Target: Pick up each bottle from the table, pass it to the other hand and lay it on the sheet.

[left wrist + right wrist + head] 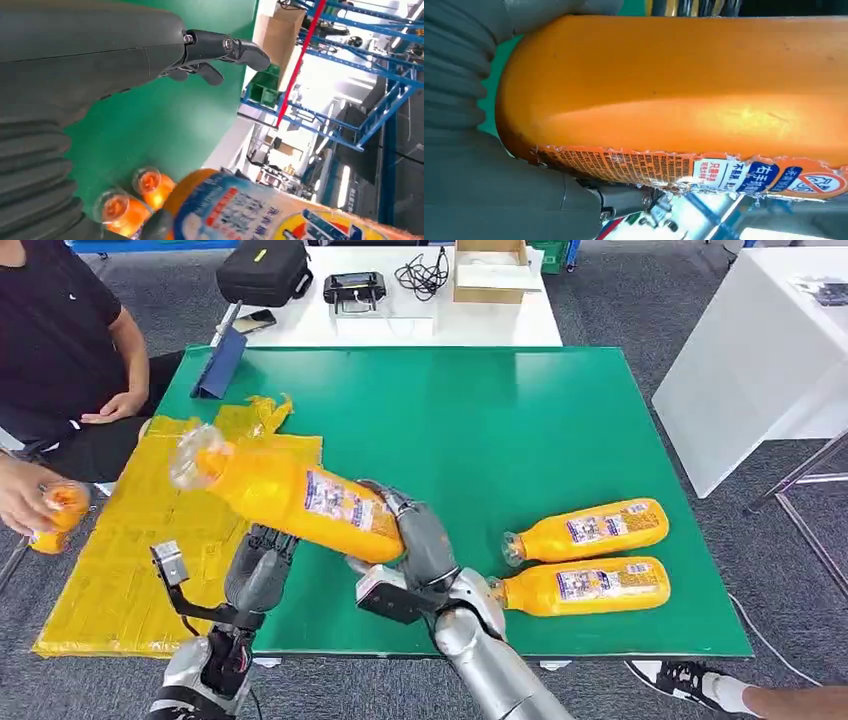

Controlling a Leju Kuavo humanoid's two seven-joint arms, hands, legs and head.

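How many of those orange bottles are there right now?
4. One is held in the robot's right hand above the table, two lie side by side on the green table, and a person's hand holds one at the left edge.

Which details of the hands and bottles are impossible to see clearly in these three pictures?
- Right hand: its fingers behind the held orange plastic bottle, which hides them in the head view.
- Left hand: whether it touches that bottle; the bottle overlaps it.
- Label text on the two lying orange bottles: too small.
- Held bottle's cap end: cut off in the right wrist view.
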